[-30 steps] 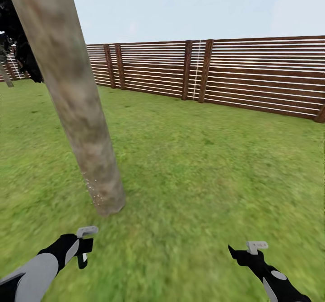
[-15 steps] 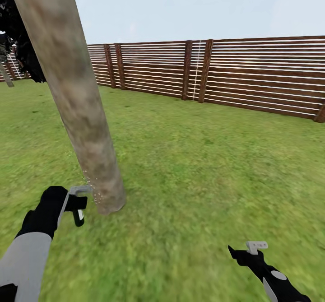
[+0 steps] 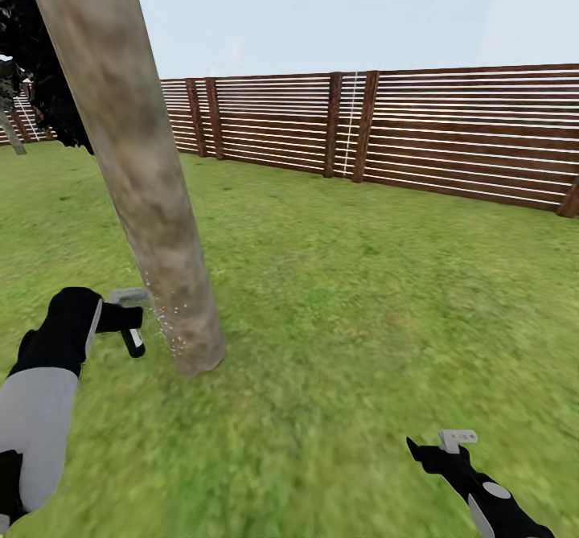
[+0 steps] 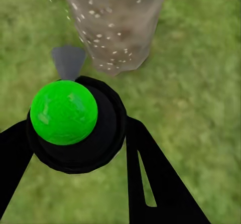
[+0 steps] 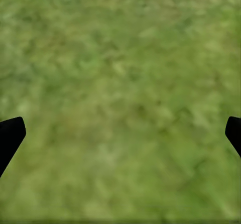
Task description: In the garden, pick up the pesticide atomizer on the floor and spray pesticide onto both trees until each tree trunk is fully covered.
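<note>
Green grass lawn (image 3: 362, 281) underfoot, brown fence (image 3: 450, 132) of horizontal wooden slats along the far side, pale hazy blue sky (image 3: 322, 7) above, even daylight

Tree trunk (image 3: 137, 192): smooth matt bark, blotchy grey-brown, dotted with fine white specks near the base (image 4: 115, 28). Pesticide atomizer (image 3: 129, 325): matt black plastic body, light grey plastic trigger head; green spot (image 4: 64, 112) faintly glossy. Left claw (image 4: 75, 148): matt black fingers. Lawn (image 3: 362, 321): soft, rough-textured grass. Fence (image 3: 450, 132): brown wooden slats, satin finish.
</note>
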You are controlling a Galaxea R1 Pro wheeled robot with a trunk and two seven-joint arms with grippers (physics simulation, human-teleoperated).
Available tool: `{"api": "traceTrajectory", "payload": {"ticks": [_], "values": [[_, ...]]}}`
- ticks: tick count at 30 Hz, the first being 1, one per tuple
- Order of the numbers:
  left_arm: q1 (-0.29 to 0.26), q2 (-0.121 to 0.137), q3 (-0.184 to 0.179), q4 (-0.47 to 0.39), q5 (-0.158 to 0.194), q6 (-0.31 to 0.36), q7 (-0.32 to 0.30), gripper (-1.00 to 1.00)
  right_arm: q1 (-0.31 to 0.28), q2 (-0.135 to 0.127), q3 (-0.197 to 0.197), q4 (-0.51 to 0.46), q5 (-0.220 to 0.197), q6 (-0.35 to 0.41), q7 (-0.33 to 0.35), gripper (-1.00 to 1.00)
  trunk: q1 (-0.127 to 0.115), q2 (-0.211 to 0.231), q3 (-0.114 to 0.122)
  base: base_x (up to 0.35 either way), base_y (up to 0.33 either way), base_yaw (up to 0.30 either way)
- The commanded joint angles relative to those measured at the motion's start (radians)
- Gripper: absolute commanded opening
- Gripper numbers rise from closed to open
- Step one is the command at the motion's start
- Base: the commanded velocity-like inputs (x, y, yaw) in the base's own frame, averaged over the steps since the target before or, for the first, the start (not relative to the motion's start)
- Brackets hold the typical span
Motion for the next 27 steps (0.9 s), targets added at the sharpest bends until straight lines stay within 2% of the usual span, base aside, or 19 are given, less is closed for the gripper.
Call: {"api": "traceTrajectory", "payload": {"ticks": [1, 4, 7, 9, 10, 13, 15, 17, 18, 21, 23, 25, 27], "values": [[0.001, 0.001, 0.0, 0.0, -0.009, 0.003, -0.01, -1.0, -0.001, 0.001, -0.008, 0.001, 0.009, -0.004, 0.006, 1.0, 0.0, 0.0, -0.001, 0.0, 0.0, 0.0], [0.011, 0.0, -0.002, 0.004, -0.009, 0.002, -0.01, -1.0, -0.001, 0.001, -0.008, 0.001, 0.009, -0.004, 0.006, 1.0, 0.0, 0.0, -0.001, 0.0, 0.0, 0.0], [0.105, -0.005, 0.002, 0.038, -0.006, -0.011, -0.012, -1.0, -0.001, 0.002, -0.008, 0.002, 0.009, -0.004, 0.006, 1.0, 0.0, 0.0, -0.001, 0.0, 0.0, 0.0], [0.124, -0.006, 0.001, 0.037, -0.006, -0.011, -0.018, -1.0, -0.001, 0.002, -0.008, 0.002, 0.009, -0.004, 0.006, 1.0, 0.0, 0.0, -0.001, 0.0, 0.0, 0.0], [0.126, -0.002, 0.002, 0.032, -0.006, -0.006, -0.04, -1.0, -0.001, 0.002, -0.008, 0.002, 0.009, -0.004, 0.006, 1.0, 0.0, 0.0, -0.001, 0.0, 0.0, 0.0], [0.09, 0.007, 0.006, 0.026, -0.011, 0.002, -0.088, -1.0, -0.001, 0.002, -0.008, 0.002, 0.009, -0.004, 0.006, 1.0, 0.0, 0.0, -0.001, 0.0, 0.0, 0.0], [0.001, 0.014, 0.003, 0.034, -0.01, 0.003, -0.094, -1.0, -0.001, 0.002, -0.008, 0.002, 0.009, -0.004, 0.006, 1.0, 0.0, 0.0, -0.001, 0.0, 0.0, 0.0], [-0.055, 0.016, 0.002, 0.042, -0.012, 0.004, -0.095, -1.0, -0.001, 0.002, -0.008, 0.002, 0.009, -0.004, 0.006, 1.0, 0.0, 0.0, -0.001, 0.0, 0.0, 0.0], [-0.069, 0.016, 0.001, 0.044, -0.013, 0.006, -0.095, -1.0, -0.001, 0.002, -0.008, 0.002, 0.009, -0.004, 0.006, 1.0, 0.0, 0.0, -0.001, 0.0, 0.0, 0.0], [-0.064, 0.014, -0.003, 0.046, -0.013, 0.007, -0.096, -1.0, -0.001, 0.002, -0.008, 0.002, 0.01, -0.004, 0.006, 1.0, 0.0, 0.0, -0.001, 0.0, 0.0, 0.0], [-0.017, 0.012, -0.004, 0.046, -0.013, 0.004, -0.096, -1.0, -0.001, 0.002, -0.008, 0.002, 0.011, -0.004, 0.006, 1.0, 0.0, 0.0, -0.001, 0.0, 0.0, 0.0], [0.077, 0.005, 0.001, 0.04, -0.011, -0.005, -0.1, -1.0, -0.001, 0.002, -0.008, 0.002, 0.013, -0.004, 0.006, 1.0, 0.0, 0.0, -0.001, 0.0, 0.0, 0.0], [0.133, -0.002, 0.002, 0.043, -0.01, -0.012, -0.104, -1.0, -0.001, 0.002, -0.008, 0.002, 0.014, -0.004, 0.006, 1.0, 0.0, 0.0, -0.001, 0.0, 0.0, 0.0]]}}
